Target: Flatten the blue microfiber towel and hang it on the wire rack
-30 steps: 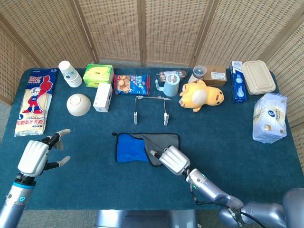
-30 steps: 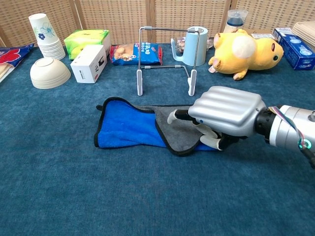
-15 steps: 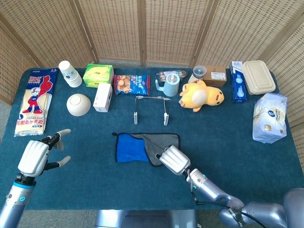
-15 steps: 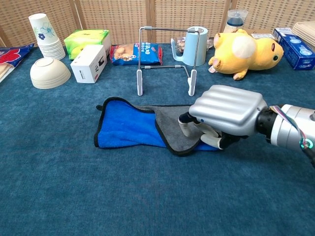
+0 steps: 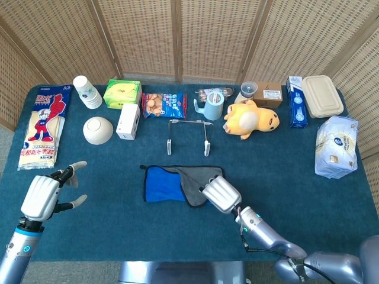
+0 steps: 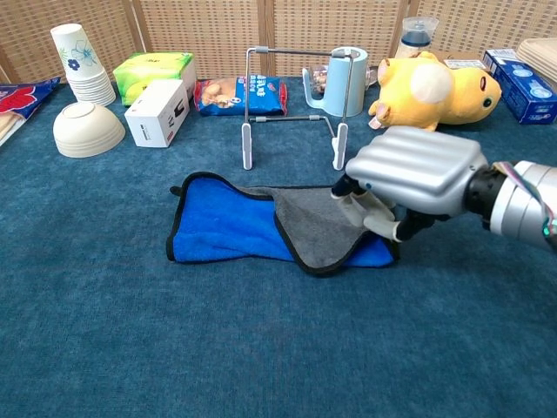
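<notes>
Gripping towel (image 6: 228,228), right robot hand (image 6: 409,178)

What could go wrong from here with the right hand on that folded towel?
1. The right hand has its fingers at the grey folded-over flap of the blue towel; it may catch only that layer, leaving the towel bunched rather than flat.
2. The wire rack stands just behind the towel; lifting toward it could knock it over.
3. The left hand is off the towel, so the cloth may slide when pulled.
</notes>
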{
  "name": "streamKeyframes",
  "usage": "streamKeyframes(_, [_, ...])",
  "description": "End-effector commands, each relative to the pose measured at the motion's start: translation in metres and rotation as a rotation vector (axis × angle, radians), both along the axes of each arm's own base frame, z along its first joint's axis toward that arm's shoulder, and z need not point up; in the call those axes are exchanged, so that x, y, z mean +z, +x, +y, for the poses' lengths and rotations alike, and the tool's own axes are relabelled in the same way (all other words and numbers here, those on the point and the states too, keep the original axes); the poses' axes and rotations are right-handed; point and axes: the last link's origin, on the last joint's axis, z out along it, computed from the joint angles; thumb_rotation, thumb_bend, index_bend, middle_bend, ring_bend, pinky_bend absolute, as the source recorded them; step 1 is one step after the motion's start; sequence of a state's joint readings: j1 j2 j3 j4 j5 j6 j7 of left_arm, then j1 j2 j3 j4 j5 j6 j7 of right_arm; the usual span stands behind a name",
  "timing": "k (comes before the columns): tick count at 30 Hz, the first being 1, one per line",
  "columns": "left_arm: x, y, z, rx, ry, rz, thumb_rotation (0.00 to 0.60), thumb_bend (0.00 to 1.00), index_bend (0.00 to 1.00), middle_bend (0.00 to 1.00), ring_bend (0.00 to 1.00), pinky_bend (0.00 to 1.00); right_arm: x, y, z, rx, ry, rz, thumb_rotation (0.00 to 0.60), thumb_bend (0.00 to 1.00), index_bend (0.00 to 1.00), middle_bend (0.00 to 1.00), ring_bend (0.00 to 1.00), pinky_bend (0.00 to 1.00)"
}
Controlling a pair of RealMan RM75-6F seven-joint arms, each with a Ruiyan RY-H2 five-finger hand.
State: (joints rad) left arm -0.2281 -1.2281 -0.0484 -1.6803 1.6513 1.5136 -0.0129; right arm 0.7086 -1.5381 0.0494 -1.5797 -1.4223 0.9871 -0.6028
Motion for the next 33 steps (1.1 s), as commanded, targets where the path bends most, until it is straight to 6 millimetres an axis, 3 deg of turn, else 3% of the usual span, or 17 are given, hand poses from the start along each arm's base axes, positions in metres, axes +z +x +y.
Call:
streamKeyframes(1, [0.000,0.000,0.000,0.000,-0.002,0.000,0.600,0.24,0.24,0.64,0.59,1.00,0.011,-0.001,-0.004,-0.020,-0.020,-0.024,0.600,0.45,0.55,0.63,0.57,0.59])
streamKeyframes(7, [-0.001,0.001,0.000,-0.003,-0.003,-0.002,0.600,0.24,0.24,0.64,0.59,1.00,0.026,-0.004,-0.006,-0.070,-0.016,-0.064,0.600,0.42,0.45,0.53,0.49,0.53])
streamKeyframes(13, [-0.002,0.002,0.000,-0.007,-0.008,-0.002,0.600,0.24,0.24,0.64,0.59,1.00,0.038,-0.012,-0.004,-0.123,0.004,-0.067,0.600,0.42,0.38,0.42,0.39,0.40])
streamKeyframes(19, [-0.003,0.004,0.000,-0.010,-0.009,-0.003,0.600,0.24,0.24,0.64,0.59,1.00,0.045,-0.021,0.000,-0.175,0.038,-0.035,0.600,0.41,0.30,0.30,0.23,0.18])
streamKeyframes(23, [-0.003,0.004,-0.001,-0.010,-0.006,-0.003,0.600,0.24,0.24,0.64,0.59,1.00,0.050,-0.024,0.000,-0.193,0.045,-0.031,0.600,0.38,0.18,0.19,0.07,0.02])
streamKeyframes(26, [-0.003,0.005,-0.001,-0.011,-0.006,-0.004,0.600,0.24,0.24,0.64,0.59,1.00,0.056,-0.026,0.000,-0.218,0.048,-0.047,0.600,0.34,0.11,0.13,0.01,0.00])
streamKeyframes(33, [-0.005,0.007,-0.001,-0.013,-0.009,-0.001,0.600,0.24,0.24,0.64,0.59,1.00,0.070,-0.035,0.000,-0.252,0.039,-0.073,0.600,0.23,0.01,0.00,0.00,0.00])
